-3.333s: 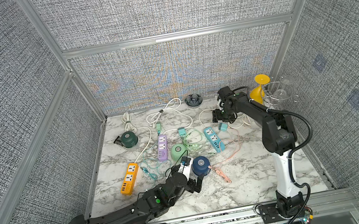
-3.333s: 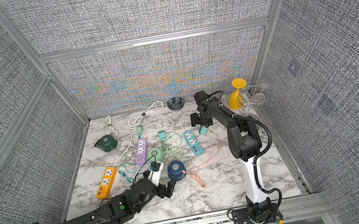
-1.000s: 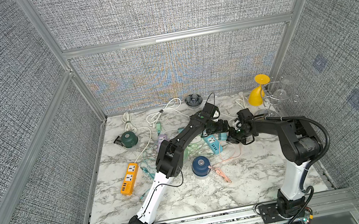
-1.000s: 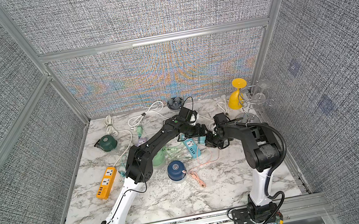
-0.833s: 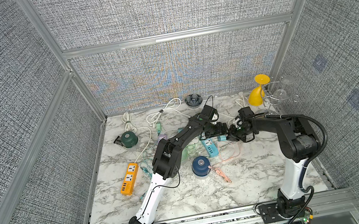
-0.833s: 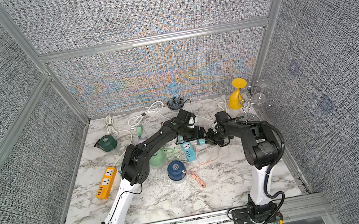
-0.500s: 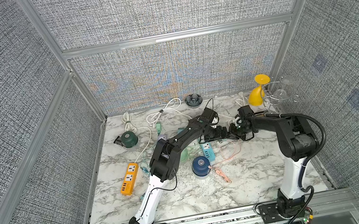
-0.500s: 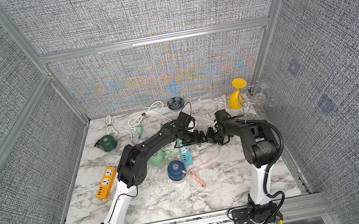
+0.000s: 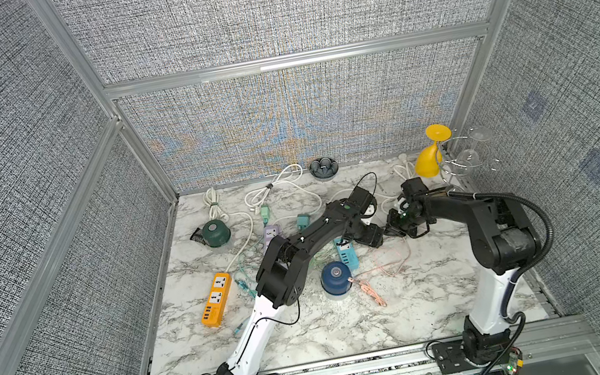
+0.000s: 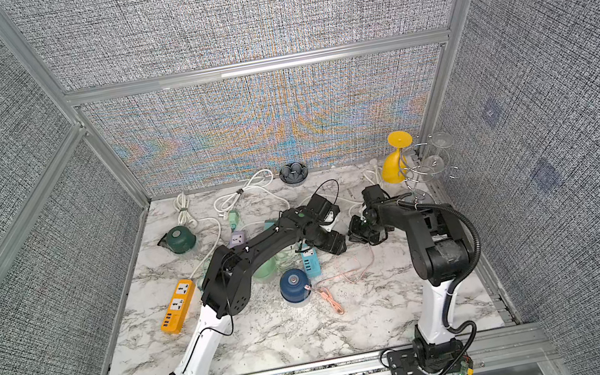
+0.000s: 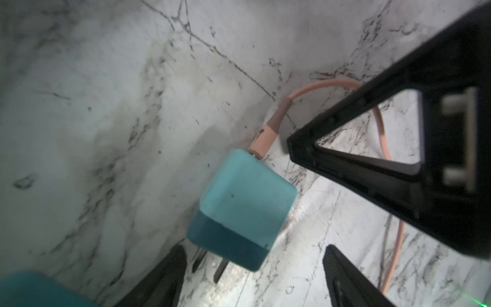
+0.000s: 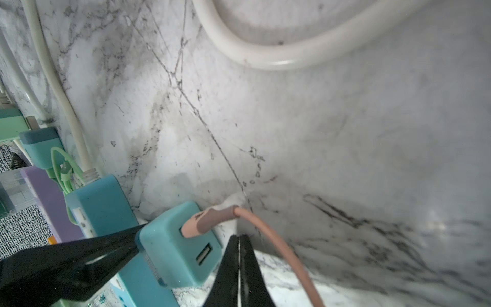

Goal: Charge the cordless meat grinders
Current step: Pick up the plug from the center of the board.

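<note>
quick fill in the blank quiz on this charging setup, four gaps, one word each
1. The cable plugged into the teal charger cube is ____.
2. The right gripper has its jaws ____.
3. The grinder nearest the back left corner of the marble table is dark ____.
4. The power strip nearest the table's left edge is ____.

Missing words: pink; shut; green; orange.

Bright, even light with soft shadows on the counter (image 9: 356, 324). Moiré shimmers on the far wall (image 9: 299, 122). Both wrist views are soft, their nearest parts blurred.
</note>
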{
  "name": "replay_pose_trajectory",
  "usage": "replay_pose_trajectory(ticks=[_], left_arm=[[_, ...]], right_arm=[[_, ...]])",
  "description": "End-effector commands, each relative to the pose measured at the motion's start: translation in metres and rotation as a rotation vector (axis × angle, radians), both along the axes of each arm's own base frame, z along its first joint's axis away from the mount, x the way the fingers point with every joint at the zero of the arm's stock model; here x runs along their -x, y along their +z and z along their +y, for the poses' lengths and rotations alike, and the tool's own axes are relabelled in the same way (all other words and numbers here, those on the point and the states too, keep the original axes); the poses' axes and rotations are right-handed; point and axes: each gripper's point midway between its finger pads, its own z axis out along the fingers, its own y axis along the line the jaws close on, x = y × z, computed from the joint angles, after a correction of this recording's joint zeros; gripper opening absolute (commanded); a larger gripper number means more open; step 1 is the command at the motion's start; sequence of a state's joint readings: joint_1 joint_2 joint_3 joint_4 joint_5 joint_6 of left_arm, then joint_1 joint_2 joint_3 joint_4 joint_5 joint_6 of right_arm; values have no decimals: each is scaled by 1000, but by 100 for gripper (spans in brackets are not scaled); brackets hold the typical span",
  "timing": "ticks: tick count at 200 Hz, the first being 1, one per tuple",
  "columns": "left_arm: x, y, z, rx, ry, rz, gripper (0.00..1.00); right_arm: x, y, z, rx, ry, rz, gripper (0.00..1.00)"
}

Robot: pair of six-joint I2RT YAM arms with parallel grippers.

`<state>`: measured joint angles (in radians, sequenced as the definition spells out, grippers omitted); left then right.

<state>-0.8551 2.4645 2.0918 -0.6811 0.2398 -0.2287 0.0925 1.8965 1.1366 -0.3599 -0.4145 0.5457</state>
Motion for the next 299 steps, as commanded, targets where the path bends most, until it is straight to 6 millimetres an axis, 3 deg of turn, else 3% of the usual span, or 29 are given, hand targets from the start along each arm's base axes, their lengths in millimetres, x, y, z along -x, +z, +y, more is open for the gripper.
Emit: replay_pose_trajectory(ticks=[1,32,60,106,142,162,198,231,268,299], left_arm=[[-8,-6,12,-77,-31,-79,86],[-11,-7,11,-128,-131,-161,94],[-5,-17,8,-170,-233,-193,94],[1,-24,1,-172,-300,-226,82],[3,-22,-3,-153,-314,-228,67],[5,-25,-2,-152,-318,-221,52],[7,-25,4,-169,-304,-217,26],[3,2,10,-136,-270,-275,17],[3,59,17,-75,-258,-378,15],[12,116,26,-3,-274,-480,14]], right_arm=[[4,1,-2,12,9,2,11],[6,1,-4,10,10,2,13],[7,2,-4,4,11,3,13],[9,3,-3,-10,12,2,13],[11,7,-3,-15,11,-3,14],[14,13,-2,-26,10,-12,15],[22,49,-7,-42,-1,-75,25],[43,103,-26,-38,-31,-180,41],[71,160,-54,-23,-78,-311,68],[75,198,-49,-64,-31,-394,77]])
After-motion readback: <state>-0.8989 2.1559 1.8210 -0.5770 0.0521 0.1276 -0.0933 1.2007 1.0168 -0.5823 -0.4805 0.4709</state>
